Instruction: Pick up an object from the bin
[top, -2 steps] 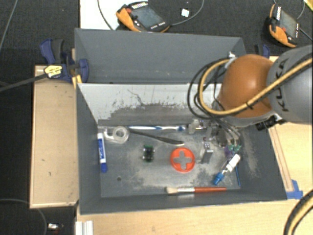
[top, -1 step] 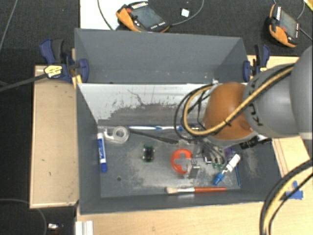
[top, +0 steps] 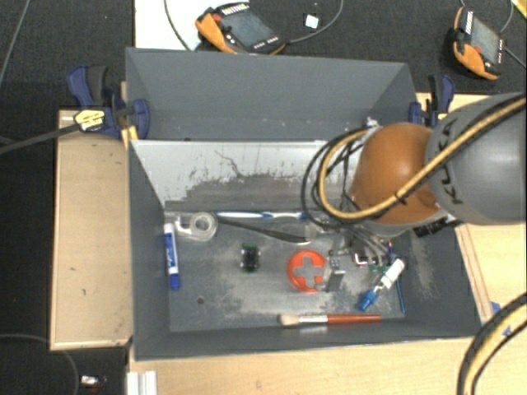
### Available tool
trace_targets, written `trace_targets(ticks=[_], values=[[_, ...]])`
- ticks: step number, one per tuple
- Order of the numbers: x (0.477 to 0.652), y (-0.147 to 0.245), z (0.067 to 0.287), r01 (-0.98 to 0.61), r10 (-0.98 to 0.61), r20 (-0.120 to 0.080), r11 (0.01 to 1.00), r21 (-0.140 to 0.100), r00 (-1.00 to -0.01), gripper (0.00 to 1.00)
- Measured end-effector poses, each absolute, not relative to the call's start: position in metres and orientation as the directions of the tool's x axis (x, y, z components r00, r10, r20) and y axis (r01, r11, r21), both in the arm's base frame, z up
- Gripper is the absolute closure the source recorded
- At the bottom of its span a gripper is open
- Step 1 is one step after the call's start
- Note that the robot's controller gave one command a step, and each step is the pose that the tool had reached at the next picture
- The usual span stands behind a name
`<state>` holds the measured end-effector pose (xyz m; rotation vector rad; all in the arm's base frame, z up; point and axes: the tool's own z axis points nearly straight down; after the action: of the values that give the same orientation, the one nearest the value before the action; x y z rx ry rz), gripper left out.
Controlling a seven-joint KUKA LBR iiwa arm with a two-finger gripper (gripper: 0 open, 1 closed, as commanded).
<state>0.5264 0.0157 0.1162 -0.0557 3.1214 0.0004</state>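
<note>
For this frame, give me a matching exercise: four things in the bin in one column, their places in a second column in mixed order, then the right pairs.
Things:
1. blue marker
2. small black thing
3. orange ring
4. red-handled brush

Places:
A. along the front wall of the bin
B. right at the gripper
C. alone, mid-floor
D. along the left wall

Pairs: 1-D, 2-C, 3-B, 4-A.
</note>
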Motion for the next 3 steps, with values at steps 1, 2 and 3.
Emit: trace_targets(ticks=[1,2,3], values=[[0.506,0.005,0.1,0.142,0.142,-0.004,0.99,0.001,-0.99,0.0],[0.518,0.011,0.071,0.139,0.139,-0.017,0.99,0.004,-0.99,0.0],[0.5,0.028,0.071,0.215,0.215,-0.013,0.977,0.004,-0.976,1.0]])
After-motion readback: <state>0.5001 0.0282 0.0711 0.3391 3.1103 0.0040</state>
